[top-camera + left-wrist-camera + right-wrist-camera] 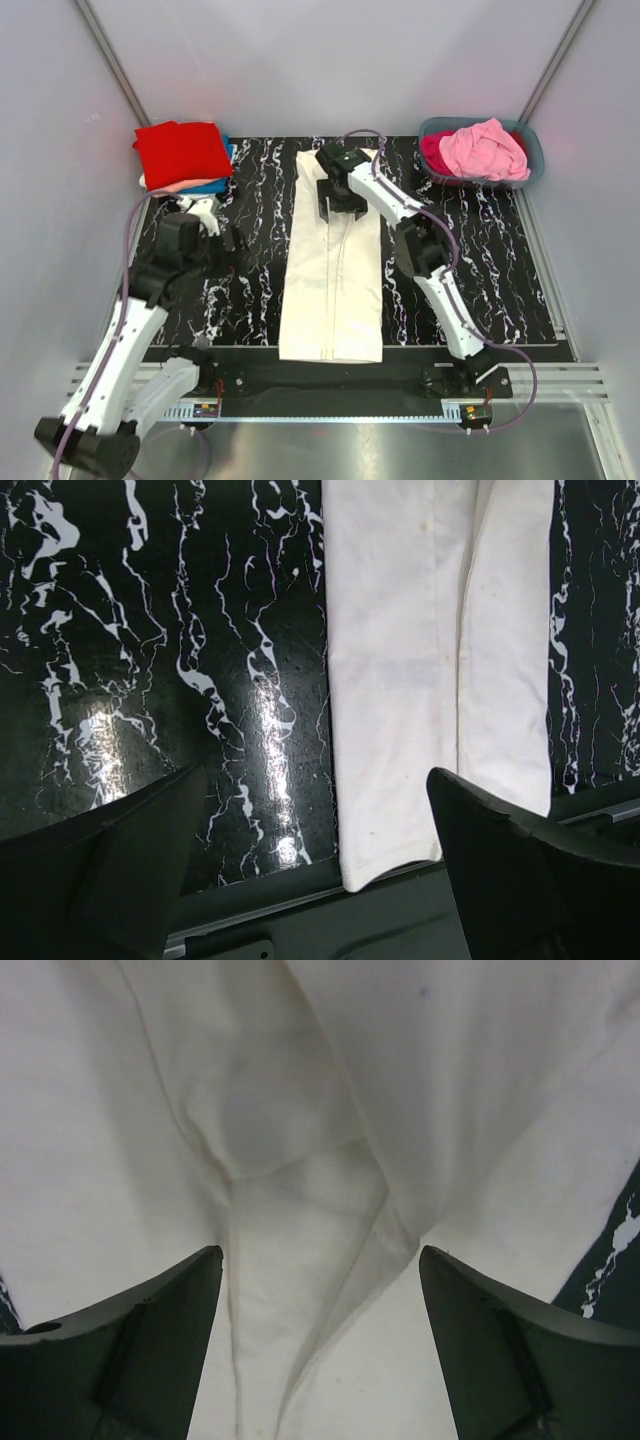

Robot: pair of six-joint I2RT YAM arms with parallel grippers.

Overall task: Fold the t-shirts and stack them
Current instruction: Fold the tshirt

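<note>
A large cream t-shirt (335, 290) lies folded into a long narrow strip down the middle of the black marbled mat (250, 290). My right gripper (338, 205) hangs open low over the strip's far end. In the right wrist view its fingers (110, 1350) straddle creased cream cloth (300, 1110) without gripping it. My left gripper (205, 225) is open over bare mat to the left of the strip. The left wrist view shows the cream t-shirt (420, 630) at the right and nothing between the fingers (540, 880). A folded red t-shirt (183, 152) tops a stack at the back left.
A grey-blue tub (530, 160) at the back right holds a crumpled pink t-shirt (485, 148) and a magenta one (435, 150). Salmon (185, 186) and blue (230, 152) layers show under the red one. The strip's near end overhangs the mat's front edge (240, 347).
</note>
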